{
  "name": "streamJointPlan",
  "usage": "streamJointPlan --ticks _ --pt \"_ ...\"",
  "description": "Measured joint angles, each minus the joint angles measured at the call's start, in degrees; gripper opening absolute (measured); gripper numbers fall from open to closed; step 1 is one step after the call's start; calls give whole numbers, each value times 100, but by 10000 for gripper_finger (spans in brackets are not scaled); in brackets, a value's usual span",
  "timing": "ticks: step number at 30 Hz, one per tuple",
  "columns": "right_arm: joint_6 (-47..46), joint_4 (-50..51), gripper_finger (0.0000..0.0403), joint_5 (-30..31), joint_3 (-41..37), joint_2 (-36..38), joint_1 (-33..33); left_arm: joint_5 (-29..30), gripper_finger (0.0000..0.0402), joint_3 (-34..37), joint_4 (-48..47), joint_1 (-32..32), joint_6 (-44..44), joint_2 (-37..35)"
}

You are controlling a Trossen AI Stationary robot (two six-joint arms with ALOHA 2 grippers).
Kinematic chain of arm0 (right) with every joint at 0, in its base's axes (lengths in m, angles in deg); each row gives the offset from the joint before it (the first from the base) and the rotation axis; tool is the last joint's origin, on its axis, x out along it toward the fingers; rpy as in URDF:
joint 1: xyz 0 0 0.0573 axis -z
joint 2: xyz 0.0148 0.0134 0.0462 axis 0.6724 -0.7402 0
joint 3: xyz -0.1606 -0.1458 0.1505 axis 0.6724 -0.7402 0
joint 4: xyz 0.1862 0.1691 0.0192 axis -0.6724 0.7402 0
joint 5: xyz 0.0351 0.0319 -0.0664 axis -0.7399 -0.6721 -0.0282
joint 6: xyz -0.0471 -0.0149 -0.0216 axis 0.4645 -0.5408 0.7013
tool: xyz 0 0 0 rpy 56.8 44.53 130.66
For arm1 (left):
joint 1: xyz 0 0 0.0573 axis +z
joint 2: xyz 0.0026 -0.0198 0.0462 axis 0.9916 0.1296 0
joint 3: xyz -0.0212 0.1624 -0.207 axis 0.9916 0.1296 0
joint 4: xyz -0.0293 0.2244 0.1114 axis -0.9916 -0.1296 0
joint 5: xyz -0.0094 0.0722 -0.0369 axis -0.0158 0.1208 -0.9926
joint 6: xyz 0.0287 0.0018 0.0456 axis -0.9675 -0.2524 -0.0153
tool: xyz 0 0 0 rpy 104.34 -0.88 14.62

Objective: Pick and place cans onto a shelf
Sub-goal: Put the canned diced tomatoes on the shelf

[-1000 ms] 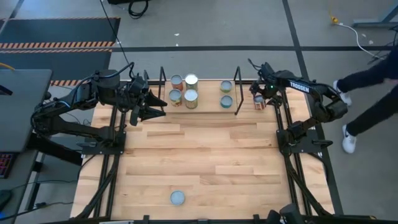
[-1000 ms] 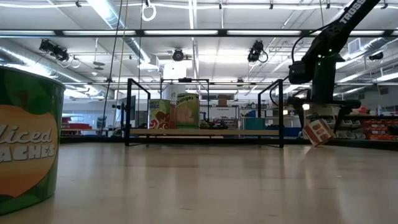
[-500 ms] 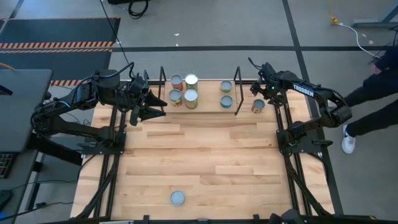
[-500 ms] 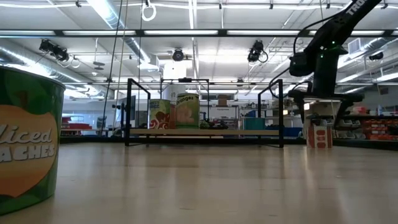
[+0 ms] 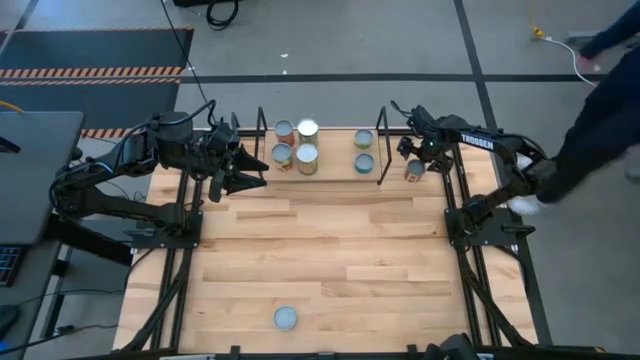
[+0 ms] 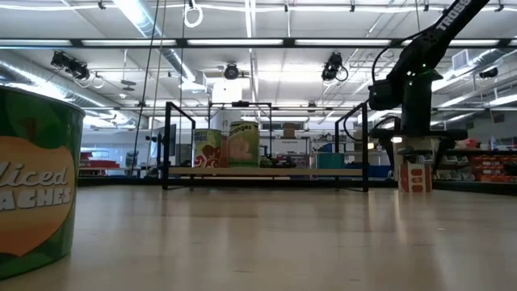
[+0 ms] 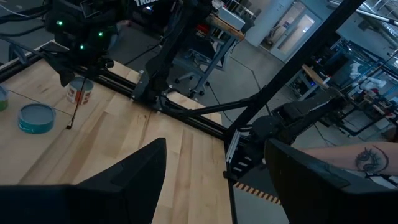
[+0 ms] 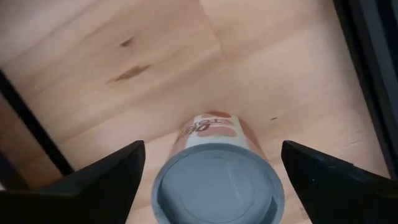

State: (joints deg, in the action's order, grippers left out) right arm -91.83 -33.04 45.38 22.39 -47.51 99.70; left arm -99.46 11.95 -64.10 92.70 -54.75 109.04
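Can with the red-and-white label stands upright on the tabletop, just outside the shelf's right black upright, near the table's far right corner. Long axis vertical, silvery top up. Low view shows it square on the wood.

Right gripper sits directly above it. Wrist view: can top centred between the two spread fingers, clear gaps both sides, no contact. So fingers wide apart, holding nothing. Judgement: straight drop and close should get a side grip; no yaw correction looks needed.

Shelf lies to the robot's left of this can. It holds four cans grouped at its left part and two blue-topped ones at its right part. Open board shows between the groups, and that looks like the likeliest slot. Route has to lift over or go round the right upright; the table's right edge rail is close on the other side, so little sideways room there.

Left gripper waits at the shelf's left end, fingers apart, empty. Right arm is plainly nearer.

One more can stands alone near the front edge, well apart from both arms.

Person is on the floor beyond the table's right side.
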Motion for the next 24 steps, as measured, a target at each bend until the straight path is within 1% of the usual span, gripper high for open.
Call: streamJointPlan --ticks 3,9,11,15,18,21,24 --pt "-121 -10 358 -70 0 -23 -40 0 275 0 0 0 -2 0" --pt "-432 -70 294 -118 -41 -5 -159 0 275 0 1 2 1 0" --pt "-487 -94 281 -230 -106 11 -164 0 275 0 -1 0 -2 0" --pt "-530 -23 276 -391 -151 62 -176 0 275 0 -1 0 -1 0" --pt "-876 126 275 -358 -178 274 -177 0 275 0 1 0 -2 0" --pt "-1142 84 271 -63 86 639 -179 0 275 0 0 0 0 0" --pt "-1197 211 270 438 492 896 -229 0 275 0 0 2 1 0"
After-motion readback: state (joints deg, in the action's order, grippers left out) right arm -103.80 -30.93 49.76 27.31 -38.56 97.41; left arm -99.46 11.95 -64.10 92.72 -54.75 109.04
